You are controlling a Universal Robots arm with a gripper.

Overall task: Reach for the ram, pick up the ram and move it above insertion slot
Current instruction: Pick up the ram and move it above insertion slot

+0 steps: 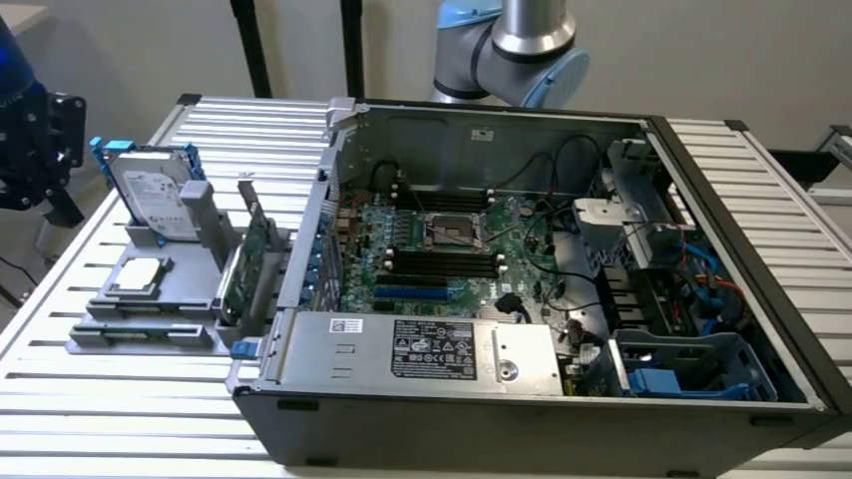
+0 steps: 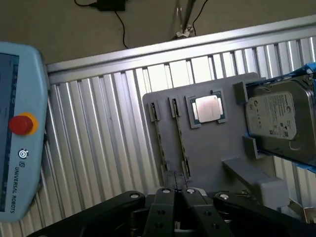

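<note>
Exterior view, L to R: a dark blue-and-black device (image 1: 34, 130) sat at the 9 o'clock edge; couldn't tell what it was. Next, at approx 8 o'clock on the slatted table (image 1: 107, 419), the grey fixture (image 1: 187, 299) carried an HDD (image 1: 154, 195) upright at its 12 o'clock end, a CPU (image 1: 140, 277) mid-tray and a tall green expansion card (image 1: 239, 274) on its 3 o'clock flank. The open PC case (image 1: 533, 419) ran from centre to 3 o'clock: mobo (image 1: 386, 225) w/ black RAM slots (image 1: 446, 264) at centre, PSU (image 1: 413, 349) at 6 o'clock, blue drive cage (image 1: 692, 369) at 4 o'clock. The arm (image 1: 533, 45) stood at 12 o'clock.

Wrist view: the gripper (image 2: 176, 191) hung above the fixture, jaws pinched together w/ nothing between them. The ram (image 2: 180, 138) stood on edge in a fixture slot just beside the CPU, on the side away from the HDD. A second stick (image 2: 159, 140) stood parallel, just beside it. The gripper was apart from both, near the sticks' ends. A teach pendant (image 2: 17, 128) showed well apart from the fixture.

Step, as I read it: the reach, no pick yet. A grasp would call for the jaws opened first, then lined up across the ram's thin edge.

Obstacles, by my judgement:
- The 2nd stick close alongside left little finger room.
- The HDD & card rose taller nearby.
- The case wall sat btw fixture and mobo slots, w/ loose cables near them.
</note>
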